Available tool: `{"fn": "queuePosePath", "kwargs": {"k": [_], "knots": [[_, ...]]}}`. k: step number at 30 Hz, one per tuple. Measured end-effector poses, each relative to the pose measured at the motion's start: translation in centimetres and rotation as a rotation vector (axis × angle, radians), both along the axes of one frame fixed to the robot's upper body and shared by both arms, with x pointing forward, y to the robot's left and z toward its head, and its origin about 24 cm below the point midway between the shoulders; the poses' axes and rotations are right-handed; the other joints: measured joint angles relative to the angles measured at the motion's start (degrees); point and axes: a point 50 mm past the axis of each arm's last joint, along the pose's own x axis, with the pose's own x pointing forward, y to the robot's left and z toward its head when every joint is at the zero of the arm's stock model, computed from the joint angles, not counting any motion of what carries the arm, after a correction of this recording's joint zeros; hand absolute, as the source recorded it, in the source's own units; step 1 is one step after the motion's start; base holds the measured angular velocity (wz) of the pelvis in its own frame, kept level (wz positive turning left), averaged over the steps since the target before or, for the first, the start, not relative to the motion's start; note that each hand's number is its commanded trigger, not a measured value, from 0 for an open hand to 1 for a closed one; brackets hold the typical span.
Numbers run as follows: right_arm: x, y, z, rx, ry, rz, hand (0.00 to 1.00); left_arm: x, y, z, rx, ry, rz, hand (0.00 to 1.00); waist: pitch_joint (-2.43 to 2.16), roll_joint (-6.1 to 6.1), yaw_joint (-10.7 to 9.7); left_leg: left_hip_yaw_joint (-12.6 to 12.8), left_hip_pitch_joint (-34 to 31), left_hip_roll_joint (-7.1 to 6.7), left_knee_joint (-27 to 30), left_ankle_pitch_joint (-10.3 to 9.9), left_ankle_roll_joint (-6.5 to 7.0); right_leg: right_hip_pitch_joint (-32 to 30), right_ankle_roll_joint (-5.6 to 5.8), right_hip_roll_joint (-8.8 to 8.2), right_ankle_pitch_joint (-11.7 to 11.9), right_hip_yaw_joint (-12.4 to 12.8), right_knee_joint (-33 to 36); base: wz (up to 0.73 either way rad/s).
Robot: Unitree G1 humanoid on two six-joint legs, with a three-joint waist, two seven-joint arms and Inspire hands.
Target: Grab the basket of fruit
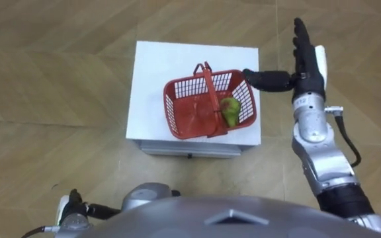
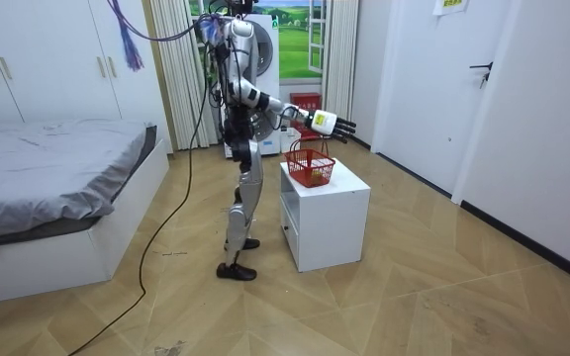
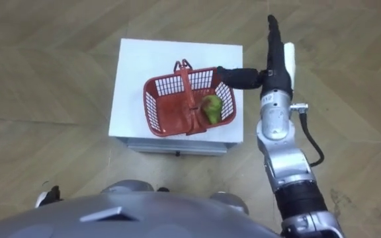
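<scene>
My right hand (image 1: pixel 304 71) is spread open and empty, thumb pointing at the red plastic mesh basket (image 1: pixel 179 112). The basket sits on the white box-shaped table (image 1: pixel 156 73) with a green fruit (image 1: pixel 230 111) inside. I'd slide left over the upright handle (image 1: pixel 211 96) and curl round its middle so the basket hangs level. My left hand (image 1: pixel 71 206) hangs low; it is open.

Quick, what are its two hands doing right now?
Left hand: open, low at its side.
Right hand: open, holding nothing, beside the red basket.
</scene>
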Motion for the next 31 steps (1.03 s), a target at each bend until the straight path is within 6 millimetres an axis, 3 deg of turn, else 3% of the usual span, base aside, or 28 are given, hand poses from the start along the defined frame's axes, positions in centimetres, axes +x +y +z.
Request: {"fn": "queuePosePath", "kwargs": {"k": [2,5,8,14,19,25,31], "knots": [[-0.8,-0.6,-0.5,-0.011,0.015,-0.034,0.00,0.1,0.0,0.0,0.001,-0.013,0.001,0.00,0.01,0.02,-0.35,-0.02,0.25,-0.04,-0.25,0.06,-0.09,0.42,0.00,0.04,0.00,-0.02,-0.59,-0.03],[-3.2,-1.9,-3.1,-0.039,0.134,-0.091,0.00,-0.2,0.1,0.0,0.005,-0.008,0.001,0.00,0.03,-0.07,-1.16,-0.10,1.47,0.02,-0.68,0.07,-0.12,1.43,0.05,0.09,-0.03,-0.12,-0.55,0.00],[-7.1,-3.7,-7.1,-0.109,0.364,-0.146,0.00,-1.0,0.0,-0.1,0.003,-0.006,0.066,0.00,0.06,-0.13,-1.43,-0.09,2.32,0.02,-1.66,0.19,-0.29,2.04,0.06,0.14,-0.04,-0.23,-0.51,-0.03],[-13.3,-4.9,-11.2,-0.115,0.688,-0.170,0.00,-1.7,-0.2,-0.2,0.011,0.010,0.078,0.00,0.16,-0.48,-1.52,-0.41,2.83,0.09,-2.35,0.30,-0.48,2.60,0.24,0.25,-0.15,-0.81,-0.58,0.01],[-17.2,-5.3,-13.1,-0.076,0.914,-0.190,0.00,-2.1,-0.2,-0.2,0.029,0.045,0.027,0.00,0.03,-0.64,-1.32,-1.03,3.00,-0.12,-2.33,0.30,-0.49,3.39,0.24,0.23,-0.15,-1.76,-1.30,0.07],[-20.8,-5.1,-14.0,-0.018,1.146,-0.156,0.00,-2.9,-0.3,-0.4,0.022,0.134,-0.059,0.00,-0.01,-0.49,-1.34,-1.90,3.09,-0.53,-1.85,0.31,-0.48,3.92,0.82,-0.06,-0.52,-3.07,-1.42,0.08],[-21.8,-5.0,-14.2,0.038,1.265,-0.118,0.00,-3.0,-0.4,-0.5,-0.004,0.155,-0.058,0.00,0.11,-0.43,-1.35,-2.17,3.04,-0.59,-1.64,0.31,-0.48,4.04,0.85,-0.04,-0.55,-3.14,-1.41,0.02]]}}
